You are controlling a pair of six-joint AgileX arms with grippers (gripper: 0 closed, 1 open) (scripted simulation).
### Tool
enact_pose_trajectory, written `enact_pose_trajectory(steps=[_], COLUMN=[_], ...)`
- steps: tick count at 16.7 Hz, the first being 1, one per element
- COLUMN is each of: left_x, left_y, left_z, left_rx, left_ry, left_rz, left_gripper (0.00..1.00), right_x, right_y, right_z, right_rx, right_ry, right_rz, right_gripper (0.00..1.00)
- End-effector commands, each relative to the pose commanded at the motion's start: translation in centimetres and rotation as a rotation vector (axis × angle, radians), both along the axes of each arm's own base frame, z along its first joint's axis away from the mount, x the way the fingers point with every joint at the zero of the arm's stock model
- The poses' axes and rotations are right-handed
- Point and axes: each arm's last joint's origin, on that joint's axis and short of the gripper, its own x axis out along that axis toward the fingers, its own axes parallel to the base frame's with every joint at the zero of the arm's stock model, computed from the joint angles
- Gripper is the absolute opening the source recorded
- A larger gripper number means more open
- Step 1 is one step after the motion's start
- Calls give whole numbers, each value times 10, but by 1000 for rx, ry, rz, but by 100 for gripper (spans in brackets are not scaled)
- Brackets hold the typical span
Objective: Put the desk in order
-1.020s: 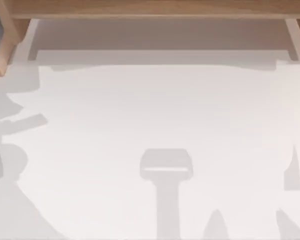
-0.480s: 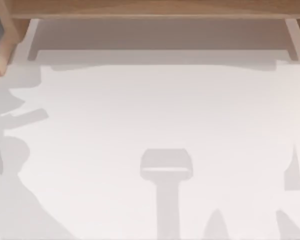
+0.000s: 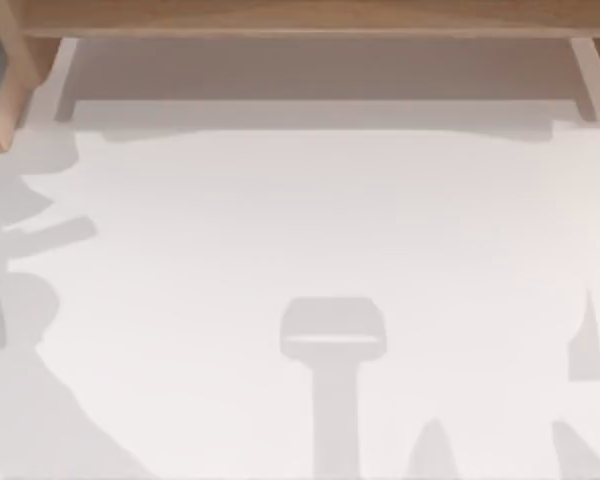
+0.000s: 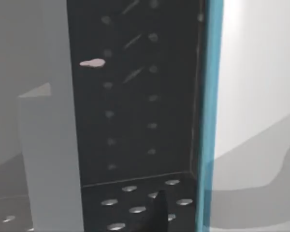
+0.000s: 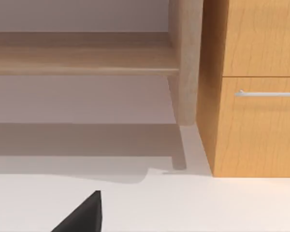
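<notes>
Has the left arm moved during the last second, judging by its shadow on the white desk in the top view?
Yes, a little. The shadow at the left edge of the desk has changed outline: its bar-shaped part has shifted slightly upward, toward the wooden shelf frame. The T-shaped shadow has stayed put.

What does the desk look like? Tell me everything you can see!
The desk has a big, flat, plain white top with grey shadows lying across it. Along its far edge runs a light tan wooden shelf, raised on wooden uprights that stand on the white top. Beside one upright sits a wooden drawer cabinet with a metal handle.
</notes>
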Motion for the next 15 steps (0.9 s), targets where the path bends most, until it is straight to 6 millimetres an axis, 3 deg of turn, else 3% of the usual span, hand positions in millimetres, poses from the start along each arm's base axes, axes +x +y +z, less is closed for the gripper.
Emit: enact_pose_trajectory(steps=[2,3,12,15], left_x=[0,0,-1,-16], left_y=[0,0,1,2], left_z=[0,0,0,0], left_rx=[0,0,-1,-2], left_ry=[0,0,0,2], left_rz=[0,0,3,4], left_gripper=[98,100,100,100], right_x=[0,0,0,0], right_y=[0,0,0,0], right_z=[0,0,0,0], right_rx=[0,0,0,0], right_ry=[0,0,0,0], right_rz=[0,0,0,0], right_gripper=[100,100,100,100])
